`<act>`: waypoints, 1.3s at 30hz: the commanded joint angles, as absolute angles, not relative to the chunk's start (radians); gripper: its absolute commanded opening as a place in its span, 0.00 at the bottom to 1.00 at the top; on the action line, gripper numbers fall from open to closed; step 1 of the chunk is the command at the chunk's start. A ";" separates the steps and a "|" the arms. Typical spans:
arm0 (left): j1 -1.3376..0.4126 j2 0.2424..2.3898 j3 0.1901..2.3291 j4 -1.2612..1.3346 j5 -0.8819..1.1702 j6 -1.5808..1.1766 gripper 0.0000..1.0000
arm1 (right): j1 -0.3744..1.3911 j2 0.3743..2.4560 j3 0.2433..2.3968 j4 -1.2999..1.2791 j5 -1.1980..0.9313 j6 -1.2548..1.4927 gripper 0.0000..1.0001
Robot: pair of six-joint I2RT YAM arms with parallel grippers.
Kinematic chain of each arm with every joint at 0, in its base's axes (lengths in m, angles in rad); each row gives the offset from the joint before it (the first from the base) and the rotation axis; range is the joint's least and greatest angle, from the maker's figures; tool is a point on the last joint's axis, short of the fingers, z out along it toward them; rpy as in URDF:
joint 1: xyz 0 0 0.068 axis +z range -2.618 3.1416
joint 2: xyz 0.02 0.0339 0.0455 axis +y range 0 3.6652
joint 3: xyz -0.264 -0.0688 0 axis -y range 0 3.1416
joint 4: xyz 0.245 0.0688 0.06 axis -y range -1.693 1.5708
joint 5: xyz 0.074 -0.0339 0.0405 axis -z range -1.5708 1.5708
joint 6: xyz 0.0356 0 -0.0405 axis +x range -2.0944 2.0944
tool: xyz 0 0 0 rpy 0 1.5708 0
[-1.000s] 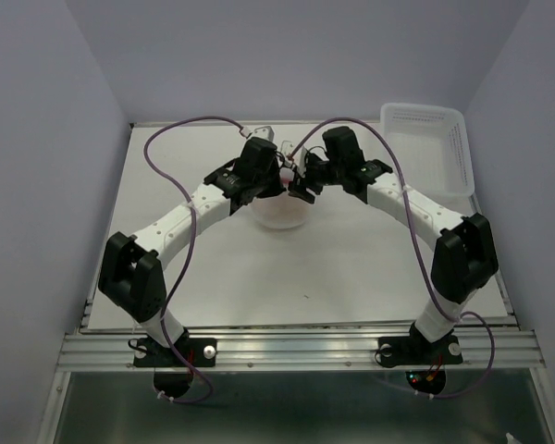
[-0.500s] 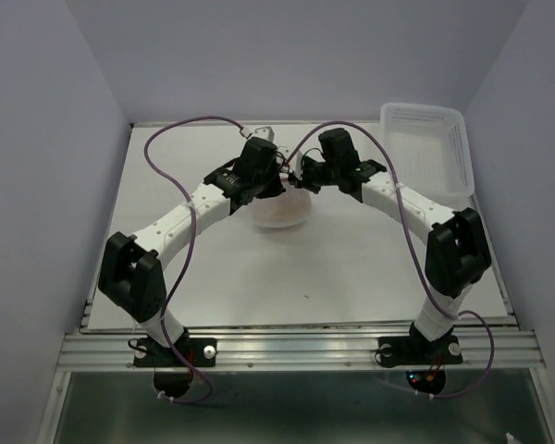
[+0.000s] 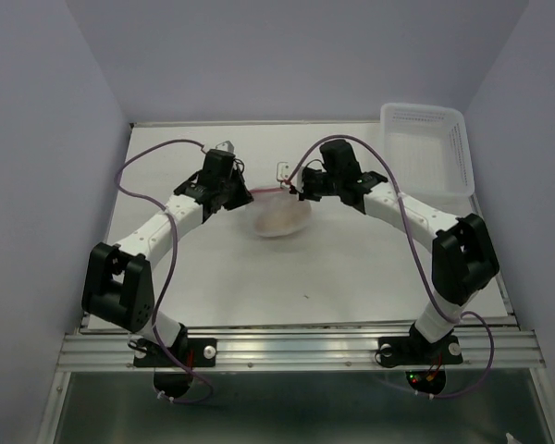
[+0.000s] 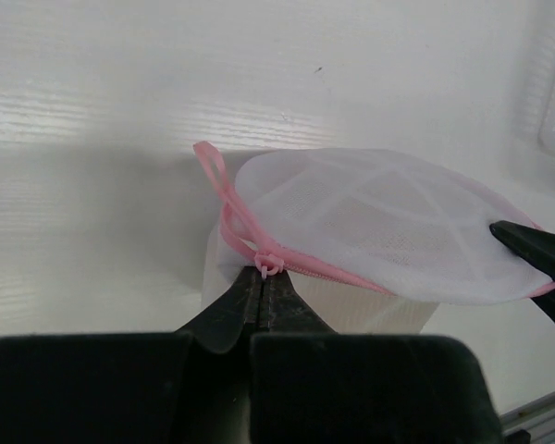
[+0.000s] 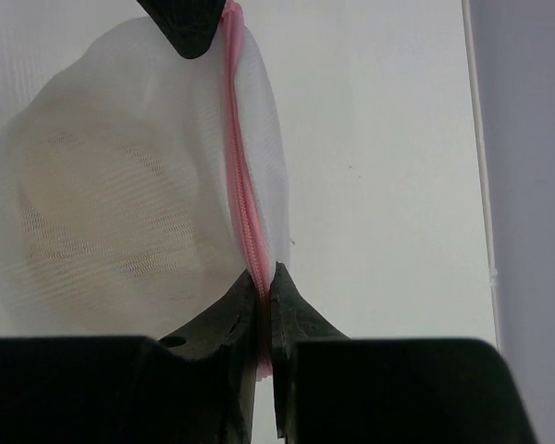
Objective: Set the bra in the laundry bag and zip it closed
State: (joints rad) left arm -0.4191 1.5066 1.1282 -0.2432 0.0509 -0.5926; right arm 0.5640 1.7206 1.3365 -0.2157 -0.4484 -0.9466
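Zipping the laundry bag (image 4: 388,231), I have the left gripper (image 4: 262,276) clamped on the zipper pull (image 4: 268,265) at 10 o'clock and the right gripper (image 5: 262,282) clamped on the pink trim (image 5: 240,185) at 1 o'clock. I should draw the pull straight, with the trim held taut.

Basket (image 3: 424,108) well right of laundry bag (image 3: 279,220)

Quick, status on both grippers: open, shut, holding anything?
The left gripper: closed, holding the laundry bag by one end.
The right gripper: closed, holding the laundry bag by the opposite end.
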 commanded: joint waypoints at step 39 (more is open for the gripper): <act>-0.514 1.612 1.370 -0.166 0.195 -0.485 0.00 | 0.529 1.772 1.534 -0.192 -0.523 -0.699 0.91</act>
